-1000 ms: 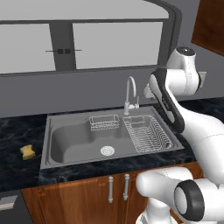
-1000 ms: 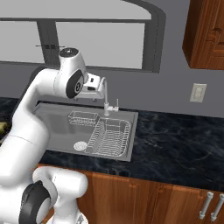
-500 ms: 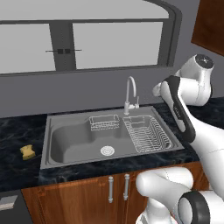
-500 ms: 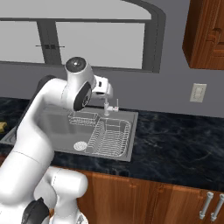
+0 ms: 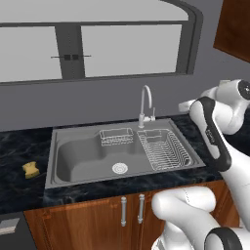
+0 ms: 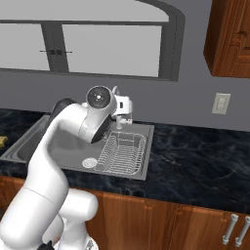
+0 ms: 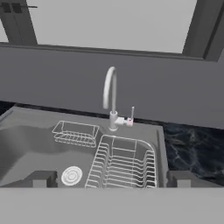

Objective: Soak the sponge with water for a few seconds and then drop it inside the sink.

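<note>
The sink [image 5: 83, 156] sits mid-frame in the left base view, a wide grey basin sunk into the black marbled counter [image 5: 14, 190]. Its front rim runs close to the counter's front edge, above the wooden cabinet doors [image 5: 97, 219]. The back rim lies just below the grey wall under the window [image 5: 127, 49]. Inside the basin, the round drain [image 5: 119, 168] lies near the middle of the floor, a small wire basket [image 5: 116, 136] hangs at the back, and a wire dish rack [image 5: 163, 149] takes up the right part. The left part of the basin floor is bare. The tap [image 5: 145, 105] rises from the back rim between basket and rack, its spout curving toward the basin.

The sponge [image 5: 31, 169] lies flat on the counter at the left of the frame, well apart from the sink's left rim, with bare counter all around it.

The arm rises at the right of that view, bent at the elbow, with the hand high beside the sink's right end. In the hand view the gripper [image 7: 111, 179] looks down across rack and tap; its two dark fingertips [image 7: 41, 178] stand spread wide at the lower left and lower right, with nothing between them.
</note>
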{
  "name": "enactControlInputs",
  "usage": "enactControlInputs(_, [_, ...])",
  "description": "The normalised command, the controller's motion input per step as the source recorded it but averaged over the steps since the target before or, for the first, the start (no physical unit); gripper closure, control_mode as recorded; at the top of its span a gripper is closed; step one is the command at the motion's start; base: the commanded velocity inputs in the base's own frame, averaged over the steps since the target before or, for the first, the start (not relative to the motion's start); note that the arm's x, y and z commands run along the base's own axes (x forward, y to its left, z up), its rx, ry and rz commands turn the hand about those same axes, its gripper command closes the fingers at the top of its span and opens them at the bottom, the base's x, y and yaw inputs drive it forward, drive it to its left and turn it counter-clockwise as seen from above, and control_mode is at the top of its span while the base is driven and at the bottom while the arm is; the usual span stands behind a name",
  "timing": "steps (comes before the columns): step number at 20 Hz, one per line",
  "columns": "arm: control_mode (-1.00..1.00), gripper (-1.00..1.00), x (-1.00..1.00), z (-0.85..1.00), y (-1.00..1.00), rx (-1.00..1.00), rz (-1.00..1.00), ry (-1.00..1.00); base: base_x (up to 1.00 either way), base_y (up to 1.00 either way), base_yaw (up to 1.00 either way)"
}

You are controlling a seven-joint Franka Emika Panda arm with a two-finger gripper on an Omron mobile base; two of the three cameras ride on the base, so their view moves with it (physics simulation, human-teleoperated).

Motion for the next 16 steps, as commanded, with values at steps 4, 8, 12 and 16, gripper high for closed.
enactControlInputs(4, [-1.0, -1.0, 0.02, -0.07, -0.11, 0.0, 0.11, -0.04, 0.0, 0.0, 0.0])
enactControlInputs(8, [-1.0, -1.0, 0.04, -0.25, -0.05, 0.0, 0.11, -0.03, 0.0, 0.0, 0.0])
enactControlInputs(12, [-1.0, -1.0, 0.0, -0.3, 0.0, 0.0, 0.11, -0.07, 0.0, 0.0, 0.0])
enactControlInputs(16, [-1.0, -1.0, 0.0, -0.34, 0.0, 0.0, 0.11, -0.09, 0.0, 0.0, 0.0])
